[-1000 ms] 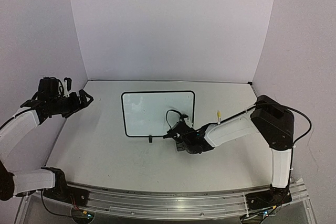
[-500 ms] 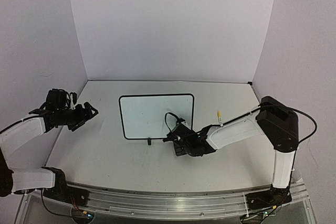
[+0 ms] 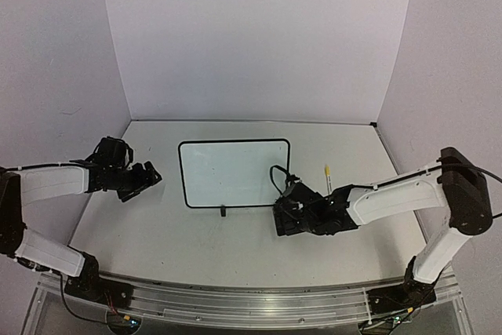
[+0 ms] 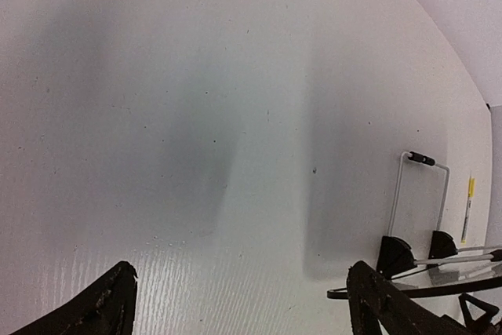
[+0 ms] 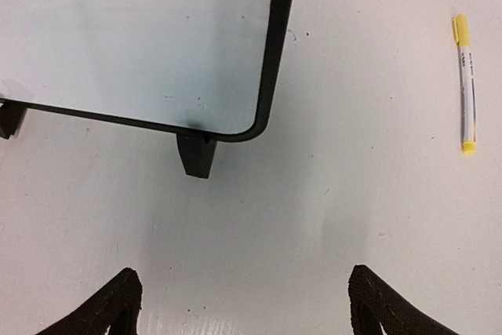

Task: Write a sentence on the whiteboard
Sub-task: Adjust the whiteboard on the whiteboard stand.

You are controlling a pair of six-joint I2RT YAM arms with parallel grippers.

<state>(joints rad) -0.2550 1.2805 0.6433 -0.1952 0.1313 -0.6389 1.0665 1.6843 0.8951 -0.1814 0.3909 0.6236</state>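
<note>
The whiteboard (image 3: 234, 173) stands in the middle of the table, white with a thin black frame. I can make out no sentence on its surface. My right gripper (image 3: 281, 221) hovers low just off its near right corner, open with nothing between the fingers. In the right wrist view (image 5: 245, 284) that corner of the whiteboard (image 5: 141, 37) and one black foot (image 5: 196, 154) lie ahead of the open jaws. My left gripper (image 3: 145, 180) is open and empty, a short way left of the board. The left wrist view (image 4: 243, 288) shows bare table and the whiteboard (image 4: 451, 274) at the right edge.
A yellow-capped marker (image 3: 328, 176) lies loose on the table right of the board, also seen as the marker (image 5: 466, 84) in the right wrist view. White walls close the back and both sides of the table (image 3: 196, 249).
My right gripper has gone from shut to open and drawn back to the right, away from the board's near edge. My left arm has come down and rightward, closer to the board.
</note>
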